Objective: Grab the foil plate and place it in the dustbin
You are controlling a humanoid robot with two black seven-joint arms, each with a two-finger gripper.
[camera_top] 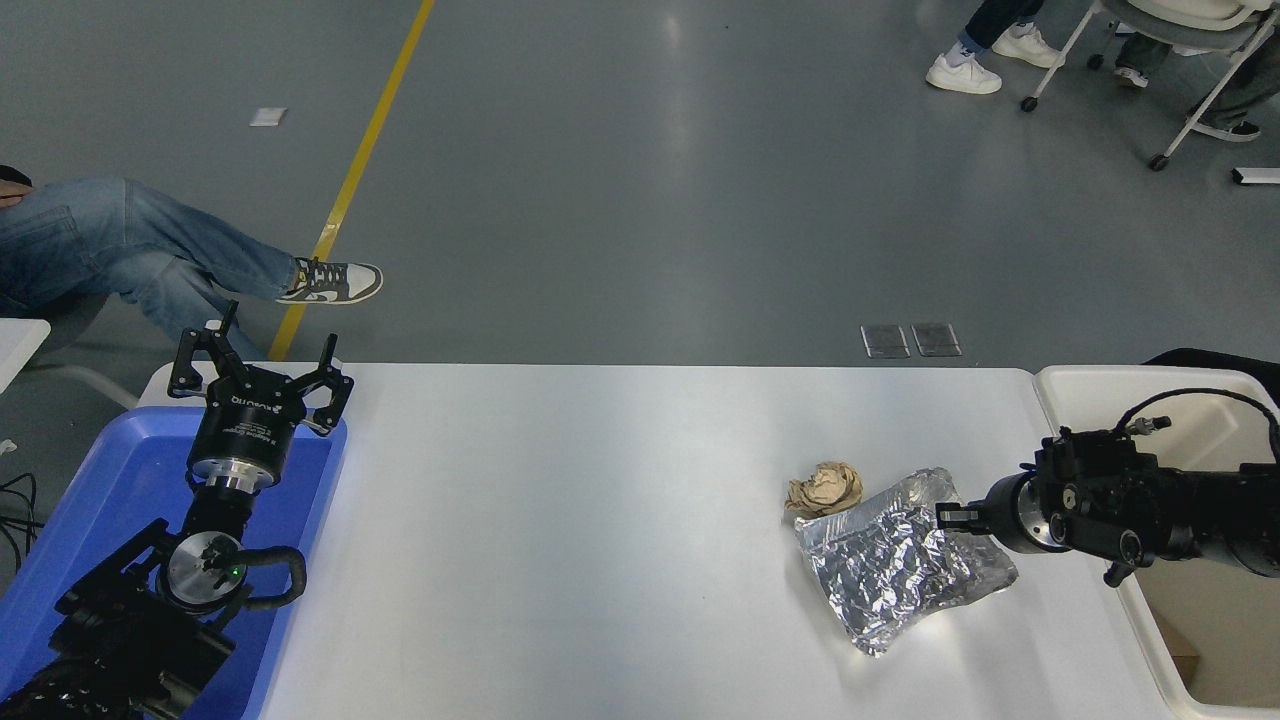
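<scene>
The foil plate (pixel 900 560) lies on the tabletop (pixel 560 520) near its right edge, beside the dustbin (pixel 1150 620). The right gripper (pixel 948 517) touches its far rim, its jaws apparently closed on the foil. The parked left gripper (pixel 262 375) shows unreadable white lettering, jaws open.

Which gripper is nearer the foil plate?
Right. The right gripper is at the foil plate's right rim; the left gripper is parked far off, over the blue tray.
</scene>
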